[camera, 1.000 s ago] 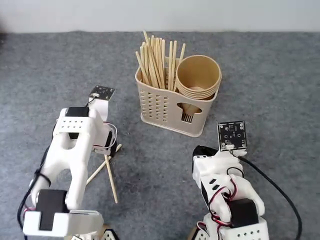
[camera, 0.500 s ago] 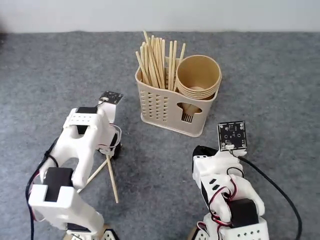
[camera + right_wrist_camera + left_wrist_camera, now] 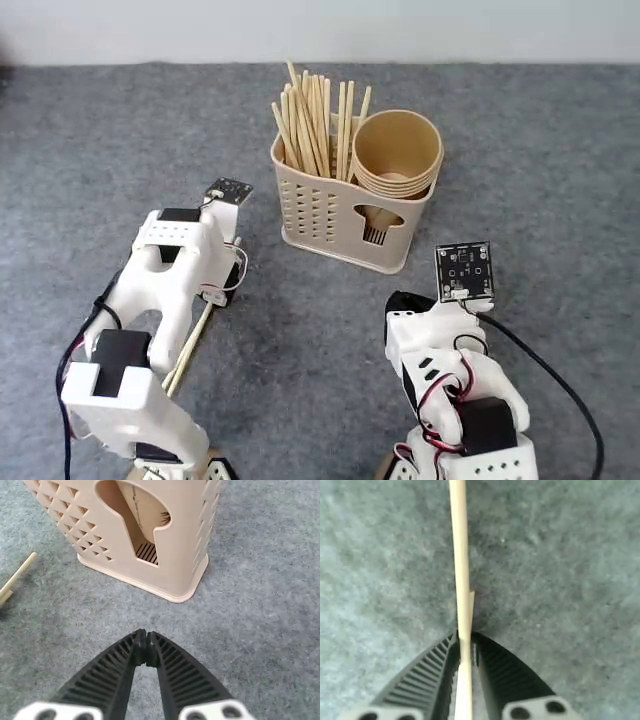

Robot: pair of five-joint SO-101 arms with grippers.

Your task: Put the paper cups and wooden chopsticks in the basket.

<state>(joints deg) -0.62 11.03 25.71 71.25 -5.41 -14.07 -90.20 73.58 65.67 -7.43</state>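
left claw clamped on a chopstick. Stick's long axis is in line with the claw: it runs straight out ahead past the tips, low over the carpet. right claw closed, nothing in it. basket just ahead of its tips, not touching. cups nested inside, bundle of sticks upright beside them.

Beige, tan and pale wood on mottled grey.
You see a beige basket pierced with rows of small openings, tan paper cups, pale wooden chopsticks and one equally pale chopstick, over a speckled grey surface; your left gripper and right gripper are black with ribbed faces.
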